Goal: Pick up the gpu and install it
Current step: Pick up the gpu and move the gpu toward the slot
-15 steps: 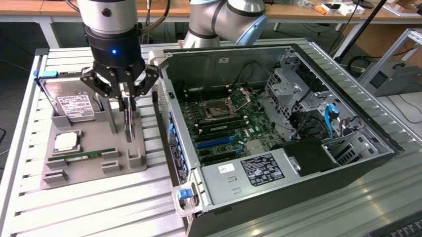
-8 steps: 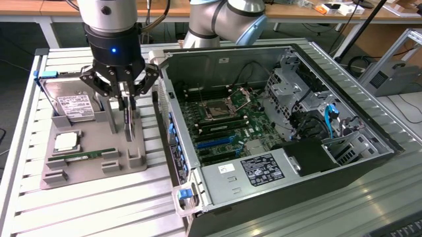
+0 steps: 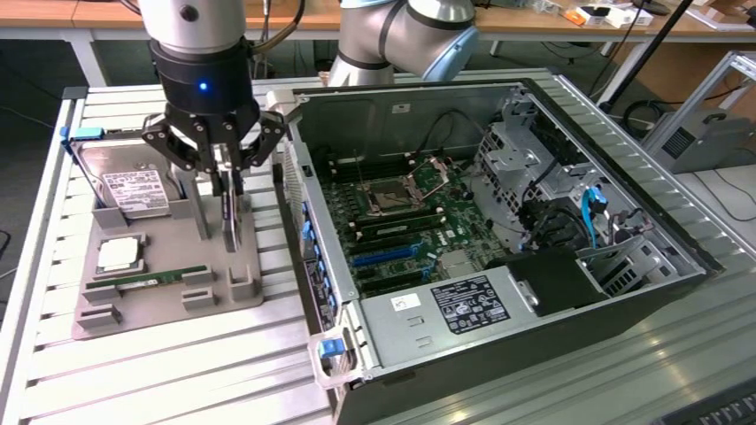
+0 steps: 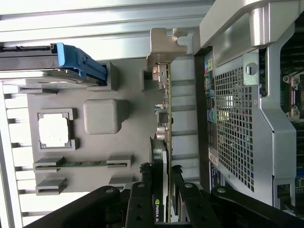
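Note:
The gpu [image 3: 230, 221] is a thin dark card standing on edge over the right side of the grey parts tray [image 3: 165, 239]. My gripper [image 3: 225, 181] is directly above it, with the fingers shut on its upper edge. In the wrist view the gpu [image 4: 165, 95] runs edge-on away from my gripper [image 4: 160, 180], and its silver bracket [image 4: 164, 45] is at the far end. A black finger [image 4: 145, 178] presses on each face. I cannot tell whether the card's lower edge still touches the tray [image 4: 128, 137].
The open computer case [image 3: 661, 266] lies at the exterior view's right of the tray, showing its motherboard and blue expansion slots [image 3: 384, 257]. On the tray sit a silver hard drive [image 3: 136, 181], a processor [image 3: 119, 254] and a green memory stick [image 3: 148, 281].

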Robot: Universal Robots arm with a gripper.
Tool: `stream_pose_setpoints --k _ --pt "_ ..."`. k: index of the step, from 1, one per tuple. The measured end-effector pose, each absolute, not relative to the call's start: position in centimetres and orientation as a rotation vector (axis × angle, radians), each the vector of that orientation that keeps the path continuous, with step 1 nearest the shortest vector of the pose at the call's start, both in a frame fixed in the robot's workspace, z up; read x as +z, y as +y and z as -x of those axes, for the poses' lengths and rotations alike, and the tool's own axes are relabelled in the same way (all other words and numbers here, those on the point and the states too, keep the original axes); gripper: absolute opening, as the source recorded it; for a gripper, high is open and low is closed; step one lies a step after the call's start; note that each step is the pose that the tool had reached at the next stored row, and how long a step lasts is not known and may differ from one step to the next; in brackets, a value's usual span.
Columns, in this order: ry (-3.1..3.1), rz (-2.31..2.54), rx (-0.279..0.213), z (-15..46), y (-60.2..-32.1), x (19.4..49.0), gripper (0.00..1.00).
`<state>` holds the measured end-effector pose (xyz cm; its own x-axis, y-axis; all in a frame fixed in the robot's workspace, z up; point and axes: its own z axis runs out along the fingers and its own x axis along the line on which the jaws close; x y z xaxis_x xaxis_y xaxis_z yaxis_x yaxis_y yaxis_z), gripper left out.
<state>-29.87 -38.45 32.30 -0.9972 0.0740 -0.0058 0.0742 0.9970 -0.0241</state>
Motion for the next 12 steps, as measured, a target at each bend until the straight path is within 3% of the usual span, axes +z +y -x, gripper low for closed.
stream_pose_setpoints --k 12 --pt "3.134 -0.116 -0.038 29.87 -38.45 32.84 0.27"
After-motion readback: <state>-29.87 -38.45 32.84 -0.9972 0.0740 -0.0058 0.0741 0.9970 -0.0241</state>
